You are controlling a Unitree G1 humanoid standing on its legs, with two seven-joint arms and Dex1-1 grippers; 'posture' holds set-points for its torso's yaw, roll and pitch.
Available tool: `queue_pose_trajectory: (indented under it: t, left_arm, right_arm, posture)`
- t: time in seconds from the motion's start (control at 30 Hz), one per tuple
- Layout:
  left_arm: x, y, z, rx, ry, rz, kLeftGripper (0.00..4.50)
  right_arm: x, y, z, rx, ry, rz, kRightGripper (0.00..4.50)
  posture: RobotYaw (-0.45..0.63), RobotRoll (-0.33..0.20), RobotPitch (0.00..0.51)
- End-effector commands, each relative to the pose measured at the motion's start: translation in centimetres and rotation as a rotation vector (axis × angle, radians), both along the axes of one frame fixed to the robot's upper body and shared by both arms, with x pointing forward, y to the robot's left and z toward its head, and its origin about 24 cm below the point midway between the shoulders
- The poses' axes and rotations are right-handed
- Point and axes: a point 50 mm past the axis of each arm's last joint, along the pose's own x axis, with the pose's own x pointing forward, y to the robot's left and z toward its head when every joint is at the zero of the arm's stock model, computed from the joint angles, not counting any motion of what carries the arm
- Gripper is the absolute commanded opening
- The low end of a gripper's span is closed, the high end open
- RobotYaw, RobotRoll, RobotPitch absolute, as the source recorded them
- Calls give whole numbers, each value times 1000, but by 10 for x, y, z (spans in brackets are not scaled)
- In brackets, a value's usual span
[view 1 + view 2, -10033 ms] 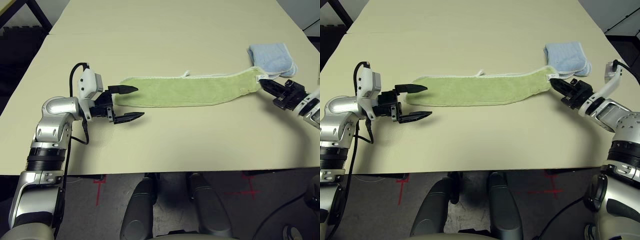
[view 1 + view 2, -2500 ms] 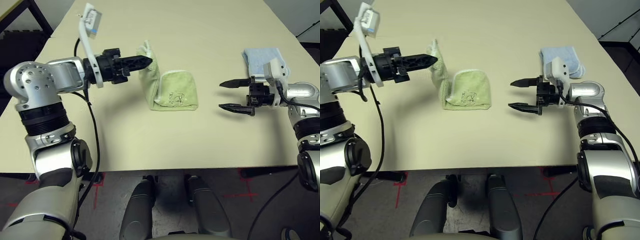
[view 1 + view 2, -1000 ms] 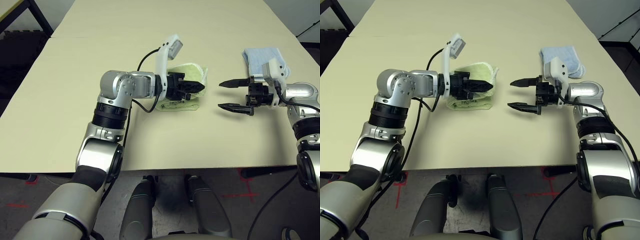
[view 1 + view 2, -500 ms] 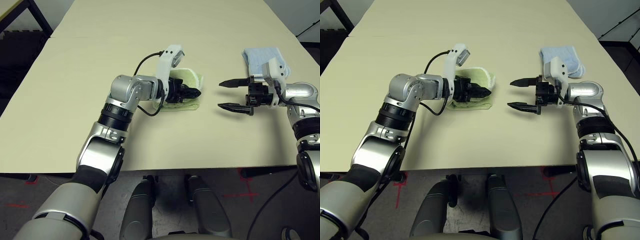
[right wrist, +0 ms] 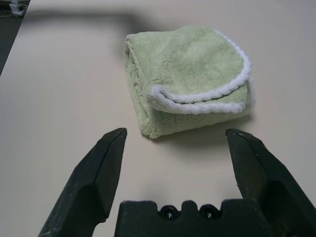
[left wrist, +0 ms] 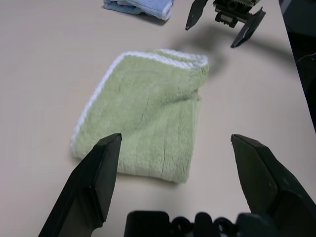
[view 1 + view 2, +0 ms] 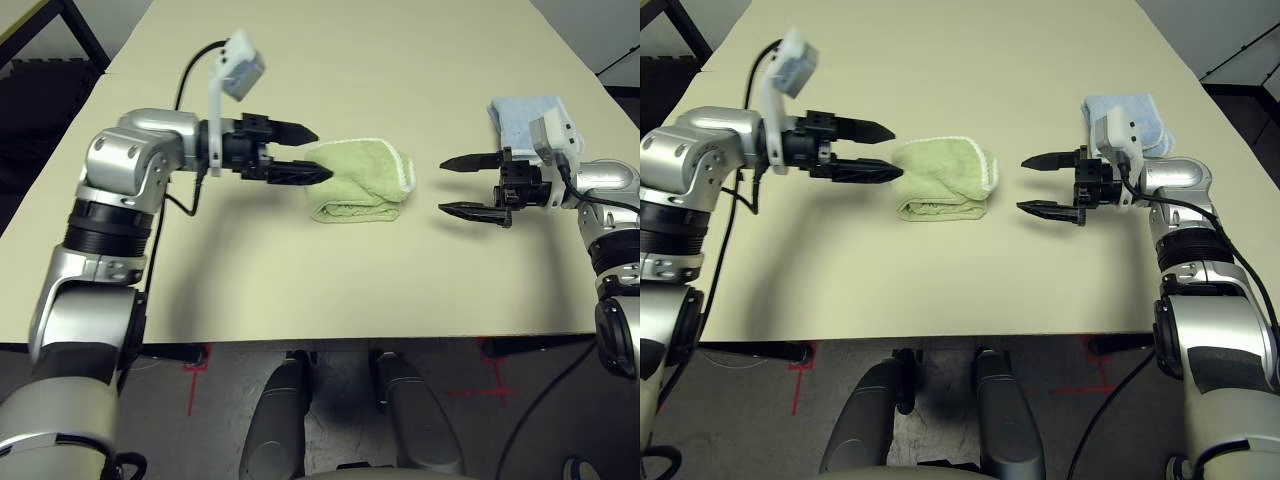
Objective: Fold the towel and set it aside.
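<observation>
The left gripper [image 7: 300, 152] hung just beside the towel's near-left edge with its jaws wide apart and nothing between them; the light green towel [image 7: 362, 179] lay folded into a compact bundle near the middle of the cream table [image 7: 300, 290], its white stitched edging showing along the side facing the right arm; the right gripper [image 7: 462, 184] stood a little apart from that side, pointing at the bundle, jaws parted and empty; a smaller light blue folded cloth [image 7: 522, 116] rested beyond it near the far right of the table. The folding looked finished, judging by the neat stack; setting the towel aside appeared to be what was left, since it sat between the two grippers. No container was on the table.
</observation>
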Motion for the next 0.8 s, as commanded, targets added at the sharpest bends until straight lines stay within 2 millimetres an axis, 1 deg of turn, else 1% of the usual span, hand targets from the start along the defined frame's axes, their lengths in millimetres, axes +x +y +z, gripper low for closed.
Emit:
queue_pose_trajectory:
  t: [0.03,0.17,0.23,0.3,0.33,0.53,0.77,0.8]
  left_arm:
    - [-5,12,-8,-32,-36,-25,4500]
    - [-6,15,-20,-5,-88,-62,4500]
    - [-5,15,-22,-9,-98,-64,4500]
    - [-4,15,-23,-4,-108,-75,4500]
    - [-4,16,-24,-6,-112,-79,4500]
    - [-2,11,-19,-29,-143,-122,4500]
    - [5,7,-21,-5,-164,-147,4500]
    - [6,7,-21,-5,-167,-149,4323]
  right_arm:
    - [-2,-3,0,-1,-2,8,3116]
    - [-1,2,-1,1,3,23,1653]
    - [0,4,-1,2,5,28,965]
    - [1,6,0,4,6,30,179]
    - [1,6,1,7,6,31,47]
    - [4,10,4,20,4,38,47]
    - [7,21,6,41,-7,61,47]
    - [7,21,7,41,-8,62,13]
  posture:
    - [-37,0,179]
    - [-42,0,179]
    - [-42,0,179]
    - [-42,0,179]
    - [-42,0,179]
    - [-49,0,181]
    - [-55,0,183]
    - [-55,0,183]
